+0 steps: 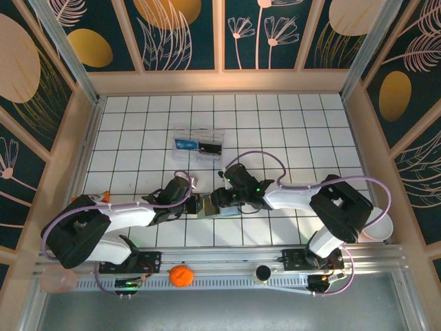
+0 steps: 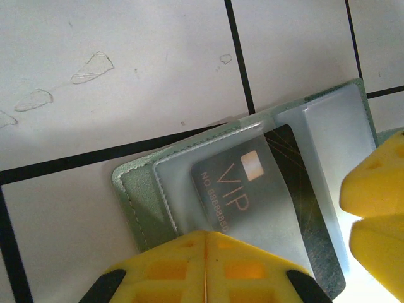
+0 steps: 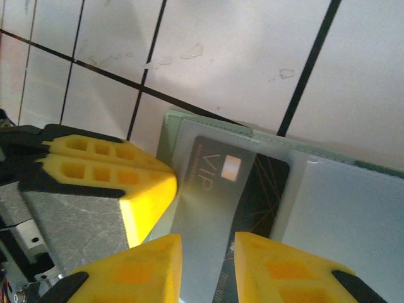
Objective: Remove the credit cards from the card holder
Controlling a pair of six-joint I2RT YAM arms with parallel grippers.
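Card holder (image 1: 206,206) lay open on the table (image 1: 289,131), between the arms. VIP card (image 2: 237,196) sat partly under the frosted sleeve; two other cards were out already. Left hand (image 2: 205,243) was shut, tips at the holder's edge. Right hand (image 3: 208,246) stood slightly parted over the card's end, with no evident grip. The VIP card's extraction remained.

A VIP card (image 3: 249,189) lies sleeved in the card holder (image 3: 353,208) mid-frame. The parted fingers (image 3: 132,271) of the right end effector (image 3: 208,265) flank its lower end.
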